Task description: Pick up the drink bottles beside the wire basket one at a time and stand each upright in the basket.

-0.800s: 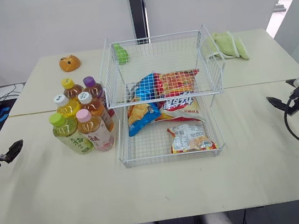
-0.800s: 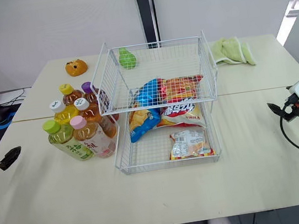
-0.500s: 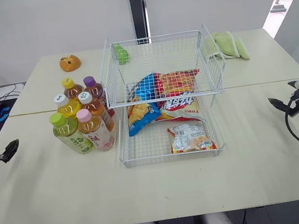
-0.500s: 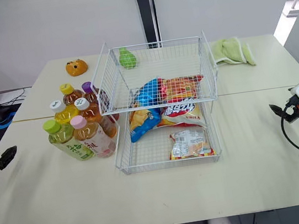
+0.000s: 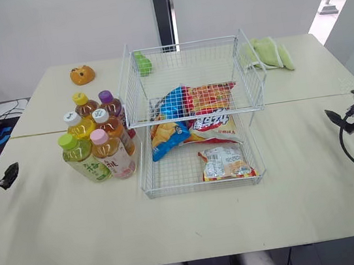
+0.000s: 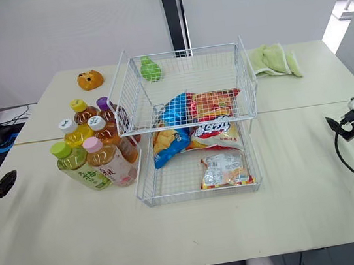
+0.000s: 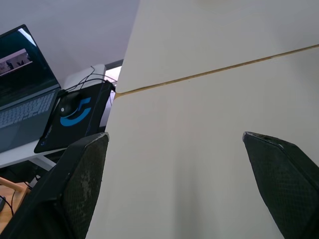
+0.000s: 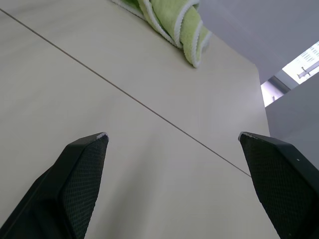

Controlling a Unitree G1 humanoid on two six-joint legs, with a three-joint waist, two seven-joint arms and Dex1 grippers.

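Bottles (image 5: 113, 156), six, capped, stand in tight cluster on counter (image 5: 64, 221), just beside wire basket (image 5: 201, 187), on its left side. Basket has two tiers: snack bags (image 5: 196, 130) lie in lower tier, small green object (image 5: 143, 63) sits on counter behind basket, to left. Left claw (image 5: 10, 173) hangs at left counter edge, well apart from bottles, fingers spread wide over bare counter. Right claw (image 5: 333, 117) hangs over right side of counter, fingers also spread wide. Green towel (image 5: 266, 53) lies behind basket, to right.
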